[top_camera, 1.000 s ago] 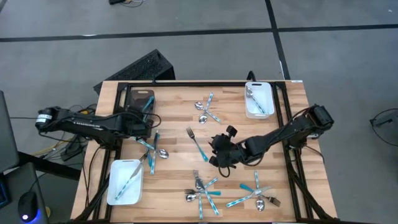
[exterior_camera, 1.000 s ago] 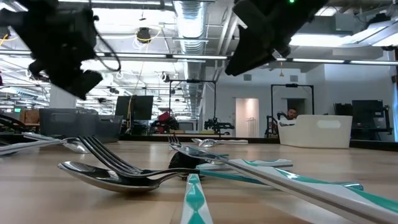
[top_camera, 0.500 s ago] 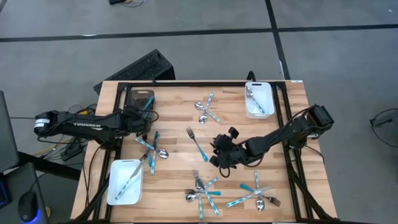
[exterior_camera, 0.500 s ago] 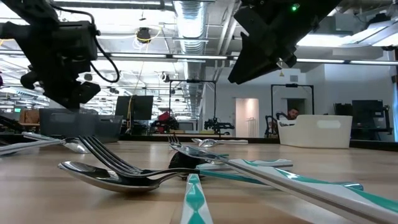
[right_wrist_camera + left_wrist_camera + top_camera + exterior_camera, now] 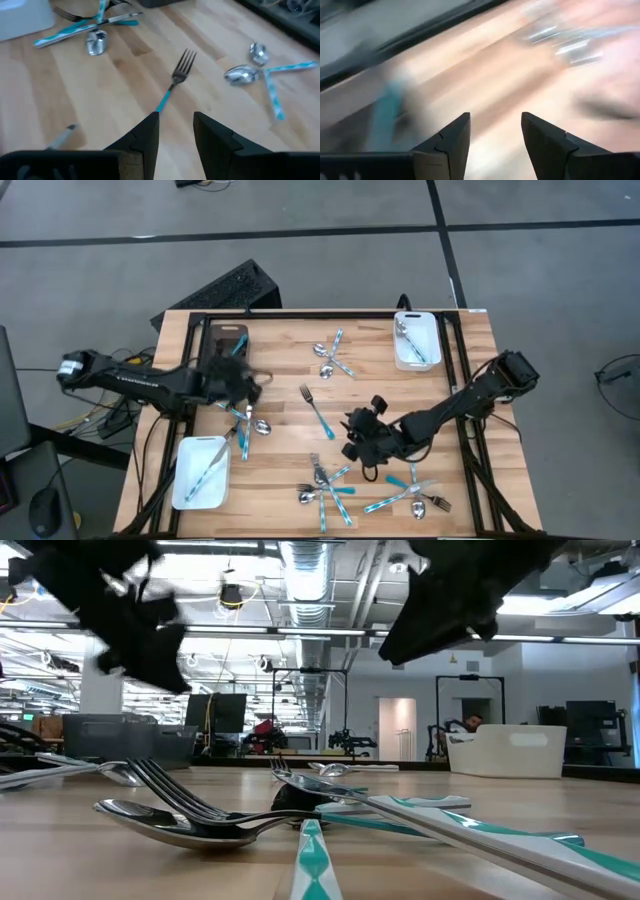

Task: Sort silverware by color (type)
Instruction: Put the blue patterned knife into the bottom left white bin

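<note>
Teal-handled silverware [image 5: 322, 411] lies scattered flat — loose clusters across the tabletop.

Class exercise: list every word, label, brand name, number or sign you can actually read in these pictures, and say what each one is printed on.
No text can be read in any view.
Green sign far back in the room, low view: too small to read.
Silverware, white trays and dark tray: no lettering shows.
Left gripper and right gripper, fingers apart: no markings show.
</note>
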Action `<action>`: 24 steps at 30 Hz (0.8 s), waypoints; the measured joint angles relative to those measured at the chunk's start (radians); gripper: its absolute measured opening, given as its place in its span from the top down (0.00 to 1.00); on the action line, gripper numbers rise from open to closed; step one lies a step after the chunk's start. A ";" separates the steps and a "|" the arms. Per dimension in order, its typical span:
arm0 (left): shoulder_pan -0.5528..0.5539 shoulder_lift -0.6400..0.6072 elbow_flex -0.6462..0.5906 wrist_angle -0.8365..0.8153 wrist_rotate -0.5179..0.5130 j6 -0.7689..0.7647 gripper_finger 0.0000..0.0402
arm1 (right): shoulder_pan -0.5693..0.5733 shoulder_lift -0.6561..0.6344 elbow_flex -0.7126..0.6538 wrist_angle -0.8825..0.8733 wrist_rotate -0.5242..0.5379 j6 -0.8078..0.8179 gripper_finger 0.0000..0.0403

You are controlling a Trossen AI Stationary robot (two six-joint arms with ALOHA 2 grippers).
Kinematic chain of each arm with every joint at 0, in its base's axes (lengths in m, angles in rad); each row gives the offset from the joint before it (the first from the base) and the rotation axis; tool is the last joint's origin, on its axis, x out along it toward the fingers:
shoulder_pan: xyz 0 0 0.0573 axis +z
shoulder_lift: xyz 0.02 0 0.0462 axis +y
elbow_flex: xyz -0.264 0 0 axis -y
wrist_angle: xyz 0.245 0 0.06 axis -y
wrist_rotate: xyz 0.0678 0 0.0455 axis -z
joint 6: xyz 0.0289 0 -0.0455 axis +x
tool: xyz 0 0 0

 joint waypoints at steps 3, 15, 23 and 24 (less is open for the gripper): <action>-0.168 0.049 -0.020 0.324 0.008 0.200 0.61 | 0.028 0.013 0.001 0.017 -0.056 0.030 0.63; -0.510 0.193 -0.028 0.613 -0.134 0.435 0.66 | 0.280 0.017 0.001 -0.346 -0.412 0.536 0.70; -0.493 0.192 -0.028 0.579 -0.195 0.458 0.66 | 0.388 0.016 0.001 -0.454 -0.532 0.608 0.72; -0.491 0.192 -0.028 0.568 -0.181 0.458 0.66 | 0.400 0.016 0.003 -0.441 -0.532 0.585 0.72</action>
